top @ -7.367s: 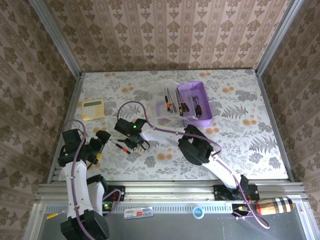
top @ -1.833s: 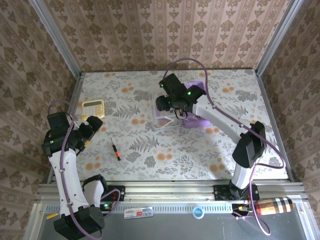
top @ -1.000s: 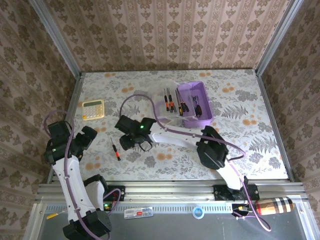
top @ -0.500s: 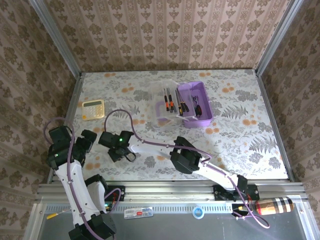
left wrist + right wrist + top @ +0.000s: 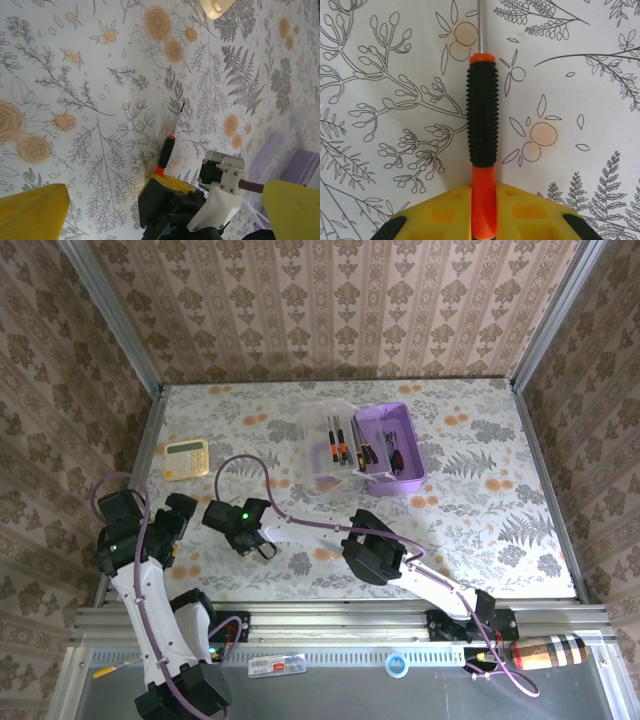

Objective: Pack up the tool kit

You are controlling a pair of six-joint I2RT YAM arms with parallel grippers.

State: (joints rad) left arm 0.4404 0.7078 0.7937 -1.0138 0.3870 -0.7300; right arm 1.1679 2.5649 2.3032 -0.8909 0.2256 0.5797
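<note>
A small screwdriver (image 5: 482,117) with a black ribbed handle and an orange end lies on the flowered table. My right gripper (image 5: 484,210) is shut on that orange end, its yellow pads (image 5: 440,212) pressing both sides. From above, the right gripper (image 5: 238,530) sits at the left middle of the table. The same screwdriver (image 5: 167,151) points away from it in the left wrist view. My left gripper (image 5: 177,518) hovers just to the left, open, with its yellow fingers (image 5: 31,209) wide apart. The purple box (image 5: 412,468) stands at the back with a clear tray (image 5: 318,478) of screwdrivers (image 5: 340,447) beside it.
A yellow calculator (image 5: 187,458) lies at the back left, near the left arm. The right arm stretches low across the table's front half. Metal rails bound the table on both sides. Dark tools (image 5: 395,455) lie inside the purple box.
The right gripper slid left over the loose screwdriver and now holds its orange end. The left gripper stayed wide open and shifted only slightly.
</note>
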